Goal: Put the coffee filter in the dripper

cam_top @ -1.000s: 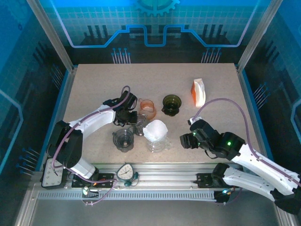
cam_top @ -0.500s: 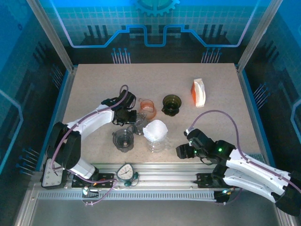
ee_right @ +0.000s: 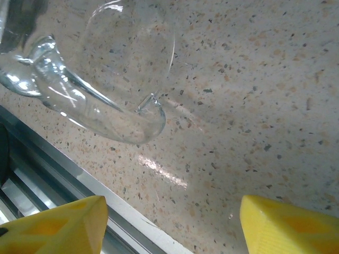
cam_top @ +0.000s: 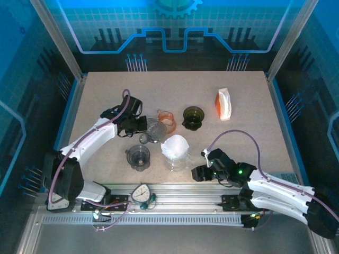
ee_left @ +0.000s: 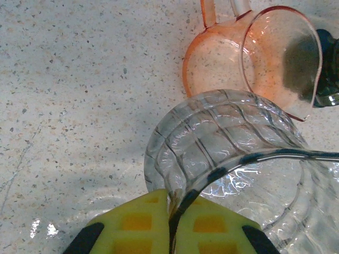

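The white coffee filter rests on top of a clear glass dripper near the table's front middle; that dripper's curved handle and base fill the top left of the right wrist view. My right gripper stands open just right of it, low over the front edge, with nothing between its yellow fingers. My left gripper is shut on the rim of a second, ribbed clear dripper, which lies tilted beside an orange dripper.
A dark green dripper stands right of the orange one. A smoky clear dripper sits front left. An orange-and-white filter pack lies back right. The metal front rail runs close under my right gripper.
My left gripper has drawn the ribbed clear dripper back and to the left. My right gripper has moved left and toward the front edge, with its jaws a little narrower.
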